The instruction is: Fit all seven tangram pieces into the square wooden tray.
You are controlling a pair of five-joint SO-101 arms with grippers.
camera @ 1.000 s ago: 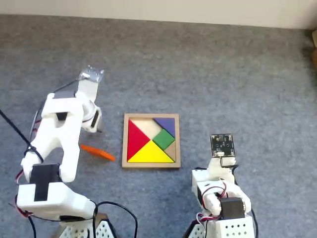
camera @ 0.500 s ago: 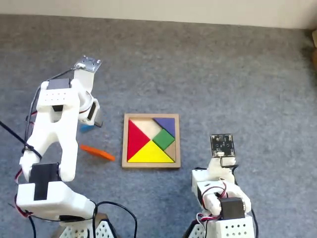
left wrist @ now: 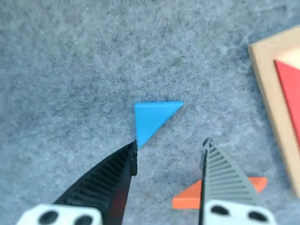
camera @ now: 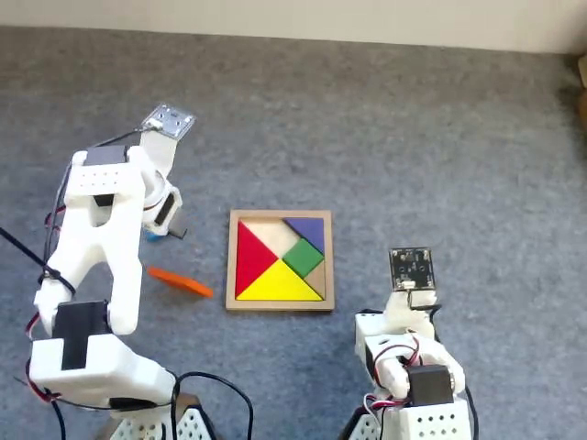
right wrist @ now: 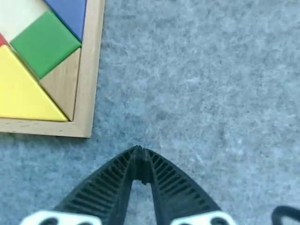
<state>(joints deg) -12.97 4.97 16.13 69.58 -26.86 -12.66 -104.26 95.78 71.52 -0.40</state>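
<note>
Mid-left in the high view, your left claw (left wrist: 169, 142) gapes empty beside the blue triangle (left wrist: 151, 117) (right claw (right wrist: 139, 149) closed, empty).

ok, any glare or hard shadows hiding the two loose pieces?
High view: even light, no glare; the left arm covers most of the blue triangle, orange piece clear. Left wrist view: triangle evenly lit, unshadowed; the grey finger of the left pincer hides part of the orange piece.
</note>
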